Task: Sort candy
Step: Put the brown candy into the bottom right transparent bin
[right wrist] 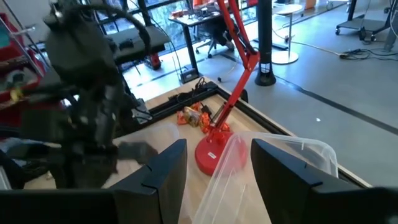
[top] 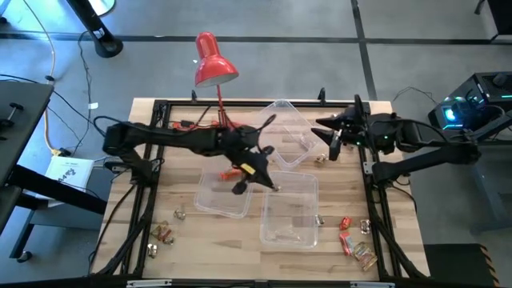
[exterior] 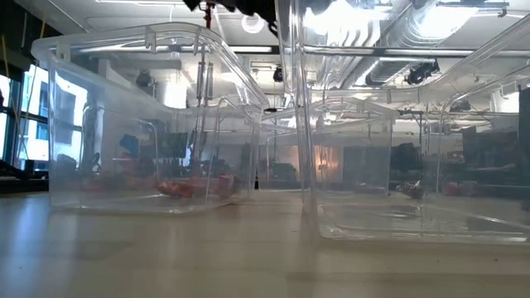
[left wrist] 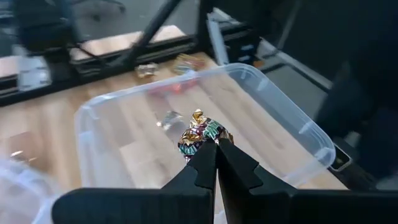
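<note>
The left pincer [left wrist: 216,148] is pressed shut on one small wrapped sweet [left wrist: 203,132], a crinkled foil piece in gold with green and purple patches. Its twisted ends stick up and out from the dark tapered fingertips, and its long axis runs roughly across the fingers. It hangs over a clear plastic tub [left wrist: 292,118] with rounded corners and a thick rolled rim. From overhead that pincer [top: 260,178] sits between the two front tubs on the pale wooden plank surface [top: 216,240], though the sweet itself is too small to make out there.

The overhead view shows three clear tubs: one left of centre [top: 210,204], one right of centre [top: 308,192] and one tipped at the back [top: 292,120] near the red metal desk lamp [top: 213,61] with its cone shade. Loose candy lies in small heaps at the front left [top: 163,234] and front right [top: 356,244] of the surface, red-orange and shiny gold-silver wrappers mixed, pointing every which way. A few more lie beside the back tub [top: 320,159].

At tabletop level, red-wrapped sweets [exterior: 196,187] lie flat on the floor of the left-hand tub [exterior: 66,124], which the overhead camera hardly reveals.

The right pincer [right wrist: 214,168] hovers at the back right, its blocky dark fingers partly open with nothing between them, facing the lamp's round red base [right wrist: 214,152].
</note>
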